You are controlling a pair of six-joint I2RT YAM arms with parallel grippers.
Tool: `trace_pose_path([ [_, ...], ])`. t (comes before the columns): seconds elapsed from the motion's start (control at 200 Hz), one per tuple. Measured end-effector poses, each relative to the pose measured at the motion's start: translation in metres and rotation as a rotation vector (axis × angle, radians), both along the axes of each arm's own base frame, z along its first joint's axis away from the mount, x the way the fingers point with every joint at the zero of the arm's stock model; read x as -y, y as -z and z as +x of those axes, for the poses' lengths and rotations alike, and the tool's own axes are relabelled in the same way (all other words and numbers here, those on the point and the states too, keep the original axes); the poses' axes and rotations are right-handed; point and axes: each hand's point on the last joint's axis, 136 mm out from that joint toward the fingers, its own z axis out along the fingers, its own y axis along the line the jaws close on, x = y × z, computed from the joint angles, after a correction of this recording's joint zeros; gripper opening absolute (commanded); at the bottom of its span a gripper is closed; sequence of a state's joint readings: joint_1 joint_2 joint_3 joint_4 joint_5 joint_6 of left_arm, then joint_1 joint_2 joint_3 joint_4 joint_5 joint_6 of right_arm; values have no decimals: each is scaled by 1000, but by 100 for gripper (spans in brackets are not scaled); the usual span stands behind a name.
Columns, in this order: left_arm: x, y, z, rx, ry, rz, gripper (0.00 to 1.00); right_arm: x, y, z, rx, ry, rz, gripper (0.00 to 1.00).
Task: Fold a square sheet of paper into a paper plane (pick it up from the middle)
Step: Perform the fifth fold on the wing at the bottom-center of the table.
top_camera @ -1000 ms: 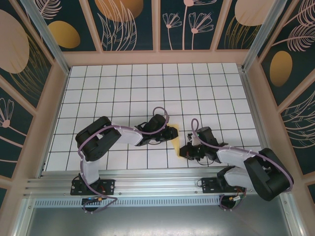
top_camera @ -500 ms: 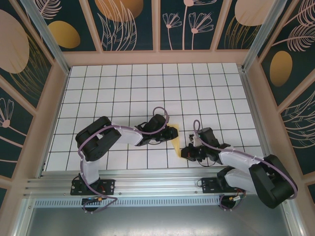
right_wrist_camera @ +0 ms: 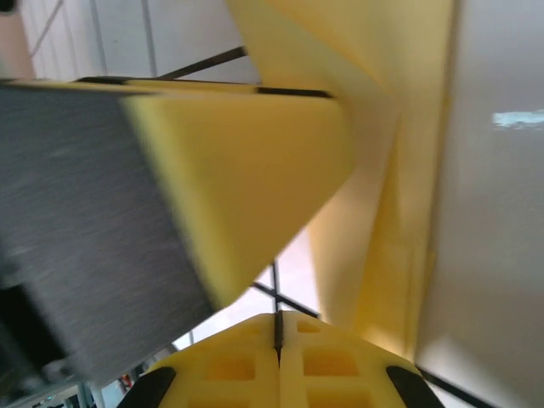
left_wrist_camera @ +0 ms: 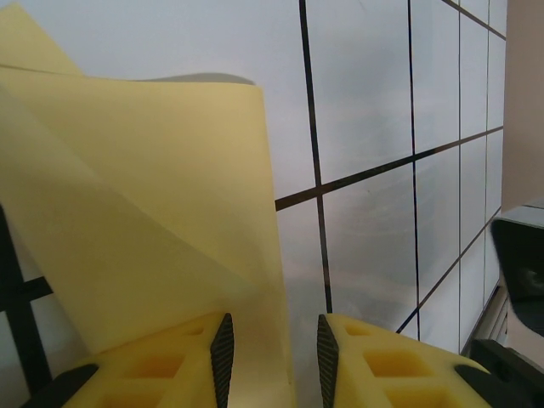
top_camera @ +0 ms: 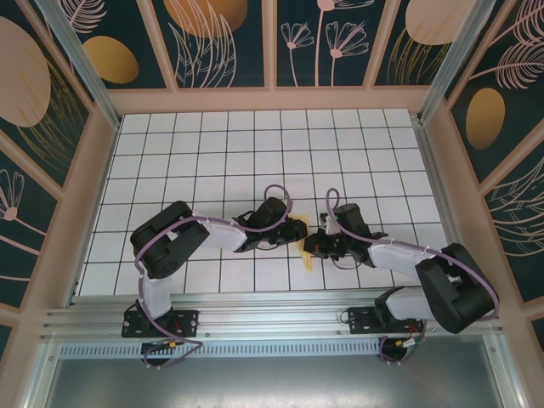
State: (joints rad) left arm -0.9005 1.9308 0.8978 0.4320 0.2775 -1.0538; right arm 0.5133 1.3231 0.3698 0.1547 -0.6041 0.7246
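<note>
Seemingly mid-fold: the left hand has its fingers partway apart with the creased sheet of paper, raised off the table, running up between them, though I cannot tell whether they pinch it. Just right of it the right hand, fingers closed on nothing, sits against the folded edge; next the crease likely wants pressing flat.

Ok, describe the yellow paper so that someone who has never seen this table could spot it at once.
Start at the white gridded table and go toward its near edge. There the sheet of paper lies between the left gripper and the right gripper. Unlike those bulky dark grippers, it is thin, pale yellow and creased.
</note>
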Motion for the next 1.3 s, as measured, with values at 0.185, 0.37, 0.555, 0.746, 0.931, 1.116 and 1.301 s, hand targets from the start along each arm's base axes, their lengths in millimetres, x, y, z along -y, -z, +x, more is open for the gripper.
trace_pose_path([
  [0.185, 1, -2, 0, 7, 10, -2, 42, 12, 24, -4, -36, 29, -27, 4],
  [0.37, 3, -20, 1, 46, 24, -21, 53, 14, 24, -5, -2, 32, -2, 3],
  [0.555, -3, -82, 7, 164, -15, -104, 56, 14, 24, -5, 9, 29, 4, 3],
  [0.746, -23, -89, 6, 202, -81, -113, 53, 14, 24, -5, 3, 25, 10, 1],
  [0.931, -34, -43, -1, 129, -101, -38, 51, 14, 24, -5, 0, 25, 13, 0],
  [1.116, -29, -21, -1, 99, -95, -35, 50, 14, 24, -5, 1, 25, 13, 0],
  [1.301, -24, -12, -1, 82, -80, -49, 53, 14, 24, -5, 1, 23, 13, 1],
])
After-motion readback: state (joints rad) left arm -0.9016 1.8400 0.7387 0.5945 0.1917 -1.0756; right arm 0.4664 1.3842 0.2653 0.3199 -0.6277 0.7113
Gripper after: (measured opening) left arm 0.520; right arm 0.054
